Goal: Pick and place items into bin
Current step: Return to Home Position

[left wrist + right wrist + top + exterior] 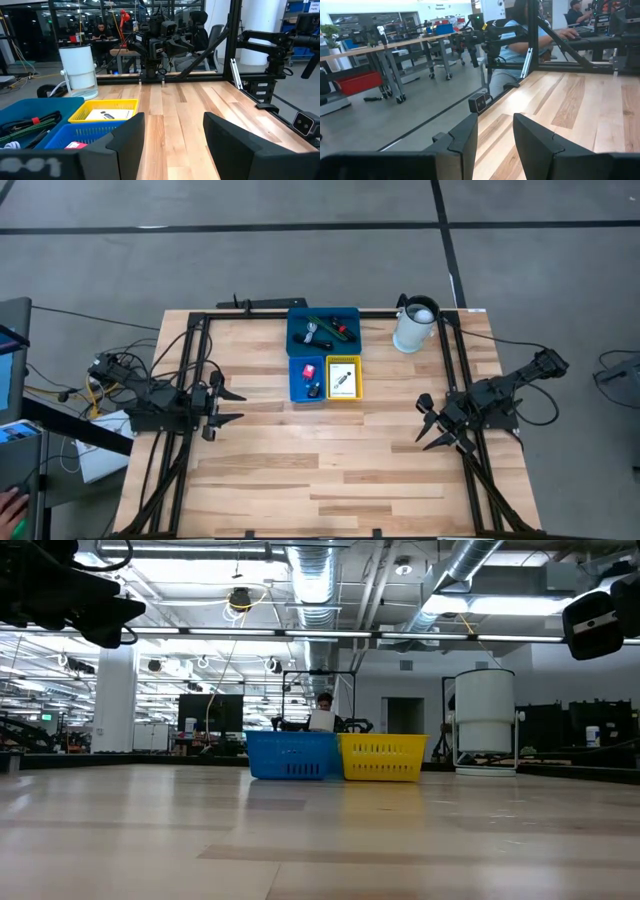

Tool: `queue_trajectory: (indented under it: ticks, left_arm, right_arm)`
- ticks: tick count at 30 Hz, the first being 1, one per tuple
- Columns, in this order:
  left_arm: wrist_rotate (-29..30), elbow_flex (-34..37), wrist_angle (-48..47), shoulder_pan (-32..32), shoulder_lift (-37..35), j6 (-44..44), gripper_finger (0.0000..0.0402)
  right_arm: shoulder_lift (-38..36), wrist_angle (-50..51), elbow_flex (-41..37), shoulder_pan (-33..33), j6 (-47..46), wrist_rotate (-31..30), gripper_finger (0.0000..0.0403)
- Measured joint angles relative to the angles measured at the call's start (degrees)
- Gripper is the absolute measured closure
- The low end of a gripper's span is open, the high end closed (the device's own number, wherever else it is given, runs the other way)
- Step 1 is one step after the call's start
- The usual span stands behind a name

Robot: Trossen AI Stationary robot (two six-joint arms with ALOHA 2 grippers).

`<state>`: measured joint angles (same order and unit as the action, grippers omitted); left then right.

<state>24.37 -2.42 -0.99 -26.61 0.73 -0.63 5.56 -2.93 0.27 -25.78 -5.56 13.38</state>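
The bin set [323,355] stands at the table's far middle: a wide blue tray [322,330] with a black cable, a bundled green cable and a grey cord; a small blue bin [306,379] with a pink-red block and a black piece; a yellow bin [343,377] with a white card. In the left wrist view the tray [30,117], yellow bin [104,111] and small blue bin [75,136] show. My left gripper [230,407] hovers open at the table's left, my right gripper [430,423] open at its right. Both are empty.
A white pitcher [414,326] stands right of the bins at the far edge. Black frame rails run along the table's left, right and far sides. Bare wood spreads between the grippers and toward the near edge [320,480]. People sit at desks beyond the table.
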Motion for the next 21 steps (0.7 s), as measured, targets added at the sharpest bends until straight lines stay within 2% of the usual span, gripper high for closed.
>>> queue_trajectory:
  ticks: [21]
  left_arm:
    - [0.00,0.02,0.00,0.00,0.00,-0.94,0.0210]
  right_arm:
    - [0.00,0.00,-0.01,0.00,0.00,0.00,0.0285]
